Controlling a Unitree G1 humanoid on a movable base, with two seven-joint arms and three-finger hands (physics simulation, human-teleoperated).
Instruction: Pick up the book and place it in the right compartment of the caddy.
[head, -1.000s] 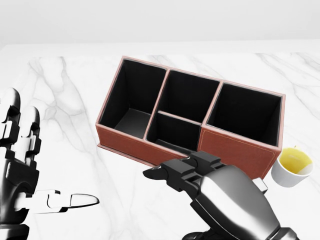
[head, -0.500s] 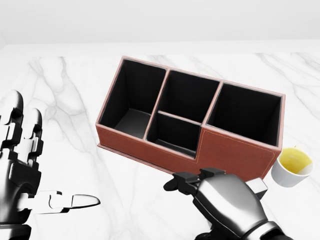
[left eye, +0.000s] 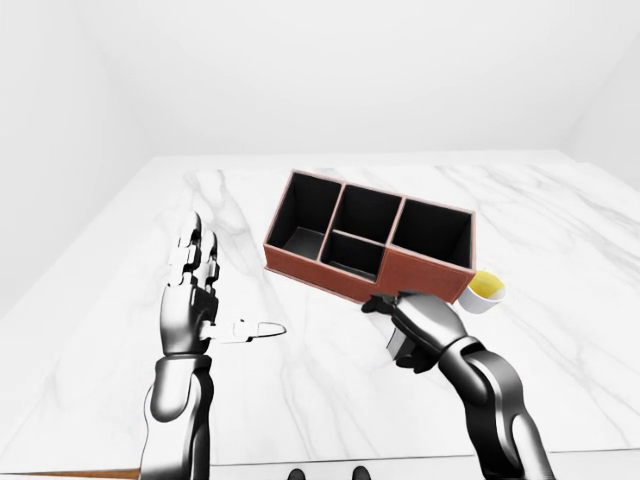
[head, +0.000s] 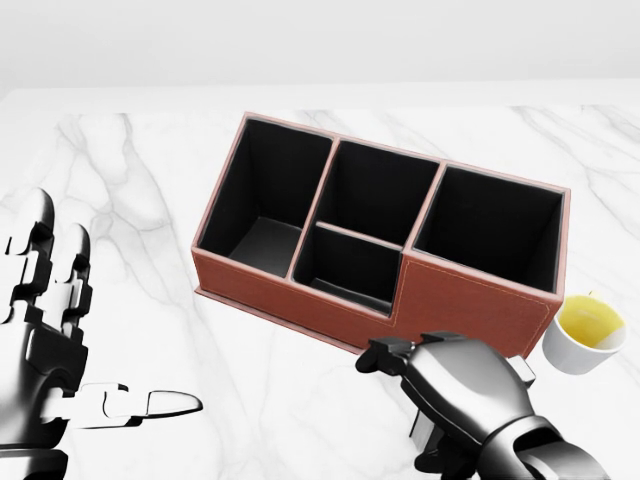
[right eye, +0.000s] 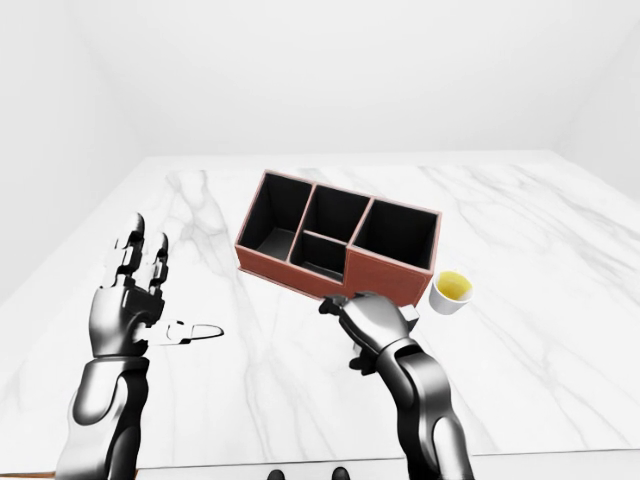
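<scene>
We see a white marble tabletop (head: 150, 200) veined in soft grey, glossy and flat, running out to a pale wall. On it sits the caddy (head: 380, 240), a long rectangular box with reddish-brown leather-like outer walls, a stitched seam along the near face, and matte black lining; thin partitions split it into a tall left bay, two smaller middle bays, and a large right compartment (head: 495, 225), all open at the top. Just beside the caddy's lower right corner in the head view stands a small white cup (head: 585, 335), round, holding something yellow. Our left hand (head: 55, 350) is raised at the left edge of the head view, segmented metallic fingers (head: 40, 250) pointing up and the thumb stretched out sideways, spread wide and holding nothing. Our right hand (head: 460, 395) lies low, just below the caddy's near wall, its smooth grey back toward us and its dark fingers (head: 385, 355) curled under; we cannot tell whether they grip anything. The book shows only in part, beneath our right hand.
</scene>
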